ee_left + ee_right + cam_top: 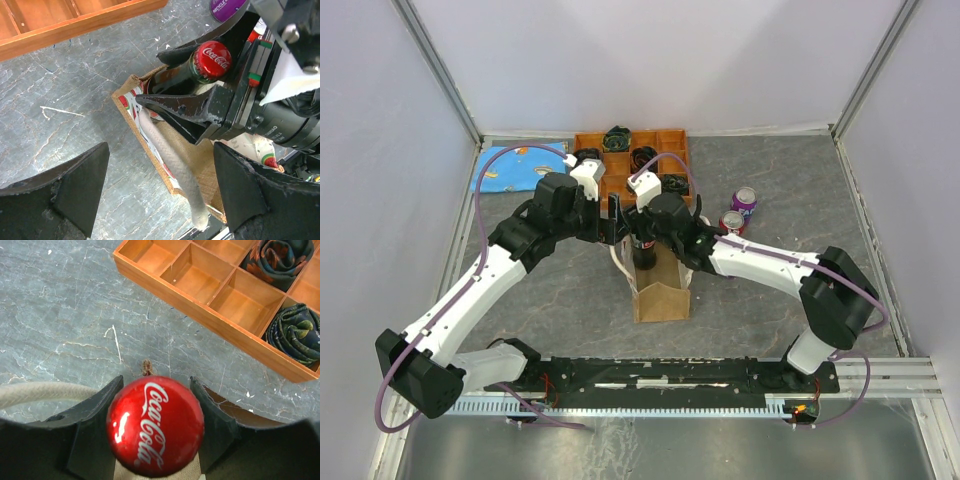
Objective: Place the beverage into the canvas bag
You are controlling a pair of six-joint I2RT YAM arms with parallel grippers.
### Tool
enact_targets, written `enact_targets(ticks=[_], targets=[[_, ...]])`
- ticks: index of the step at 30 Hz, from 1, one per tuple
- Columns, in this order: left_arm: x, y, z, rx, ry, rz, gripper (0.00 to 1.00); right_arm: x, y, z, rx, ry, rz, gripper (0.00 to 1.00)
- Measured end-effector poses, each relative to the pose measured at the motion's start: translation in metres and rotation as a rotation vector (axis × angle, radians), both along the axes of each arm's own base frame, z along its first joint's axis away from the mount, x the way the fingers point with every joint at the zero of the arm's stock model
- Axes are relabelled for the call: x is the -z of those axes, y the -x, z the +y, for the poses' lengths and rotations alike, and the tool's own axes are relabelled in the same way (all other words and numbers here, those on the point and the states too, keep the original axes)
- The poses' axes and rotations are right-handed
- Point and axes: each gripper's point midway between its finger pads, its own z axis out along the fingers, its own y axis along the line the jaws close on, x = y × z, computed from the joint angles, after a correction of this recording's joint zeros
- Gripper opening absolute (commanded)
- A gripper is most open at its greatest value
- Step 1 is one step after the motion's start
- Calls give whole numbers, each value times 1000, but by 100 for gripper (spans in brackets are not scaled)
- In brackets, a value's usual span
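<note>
Tan canvas bag [662, 295], one only, stands upright mid-table in the top view. One dark cola bottle [642, 255] is at the bag's far mouth, held by the right gripper [643, 233]. The left gripper [613, 222] hangs just left of it. Two cans [744, 200] sit to the right, and one wooden tray [672, 140] lies farther back.

Left wrist view: the jaws are spread wide and hold nothing, above one white rope handle [172, 172].

Right wrist view: fingers [95, 412] clamp the neck under the red cap [155, 425].

The step in hand looks like lowering. Next, I judge, the bottle must sink straight past the rim before release.
</note>
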Motion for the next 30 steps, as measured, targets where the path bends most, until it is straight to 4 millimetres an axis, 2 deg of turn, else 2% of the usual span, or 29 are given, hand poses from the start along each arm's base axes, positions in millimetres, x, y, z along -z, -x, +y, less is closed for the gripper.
enact_targets(ticks=[15, 18, 22, 26, 30], targets=[[1, 0, 0, 0, 1, 2, 90, -3, -3, 2, -2, 15, -103, 2], [1, 0, 0, 1, 2, 3, 90, -3, -3, 2, 0, 16, -101, 24], [1, 0, 0, 2, 2, 3, 90, -2, -2, 1, 2, 14, -93, 46], [1, 0, 0, 2, 3, 4, 90, 0, -1, 1, 3, 13, -82, 63], [0, 0, -1, 4, 6, 1, 90, -2, 0, 1, 3, 6, -82, 71]])
